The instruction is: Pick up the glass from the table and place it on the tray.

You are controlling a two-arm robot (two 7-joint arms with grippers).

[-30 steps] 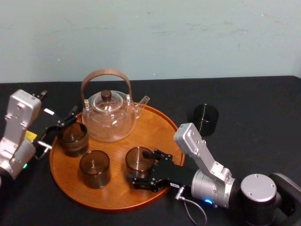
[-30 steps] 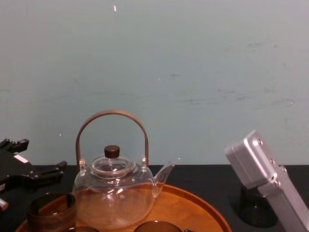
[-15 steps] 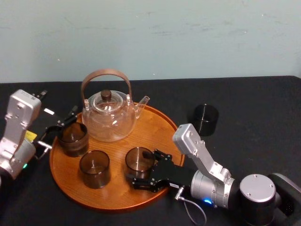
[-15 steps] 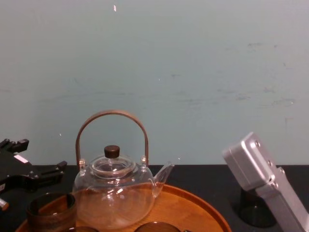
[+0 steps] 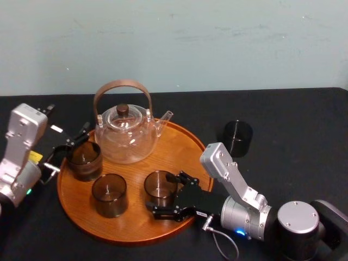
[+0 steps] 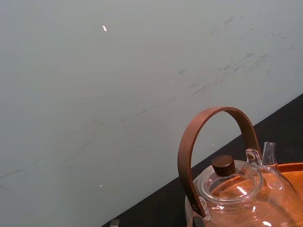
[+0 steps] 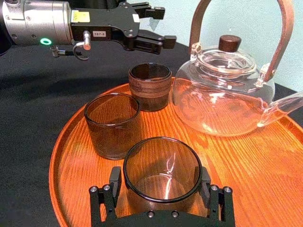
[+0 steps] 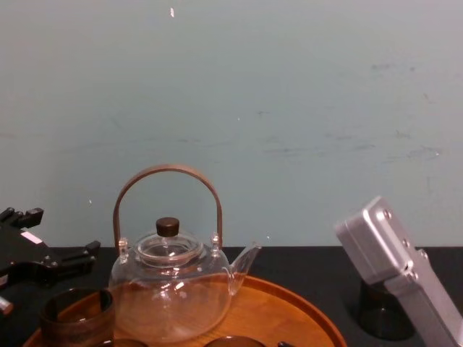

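"When you look down from the head camera, where is the glass [image 5: 160, 184]?"

"I see it at the front right part of the tray [image 5: 182, 149], inside the rim. My right claw [image 5: 160, 191] comes in from the right and is open around it, one finger on each side (the right wrist view shows the glass between the open fingers). It is upright and empty. Whether its base touches the wood, I cannot tell."

"What else is on the tray?"

"The clear teapot [image 5: 126, 137] stands at the back, with its brown hoop handle up and its spout toward the right. A ribbed glass [image 5: 84, 160] stands near the left rim. A plain glass [image 5: 109, 194] stands in front of that, just left of the one between my right fingers. All of them stand apart from one another."

"And your left side?"

"My left claw [image 7: 163, 24] hangs close to the ribbed glass, on its left, at the tray's left rim. Its fingers are spread and hold nothing."

"Anything off the tray?"

"One dark glass [image 5: 238, 137] stands upright on the black surface [image 5: 293, 125]. It is to the right of the tray and well apart from it. In the chest view it sits behind my right arm."
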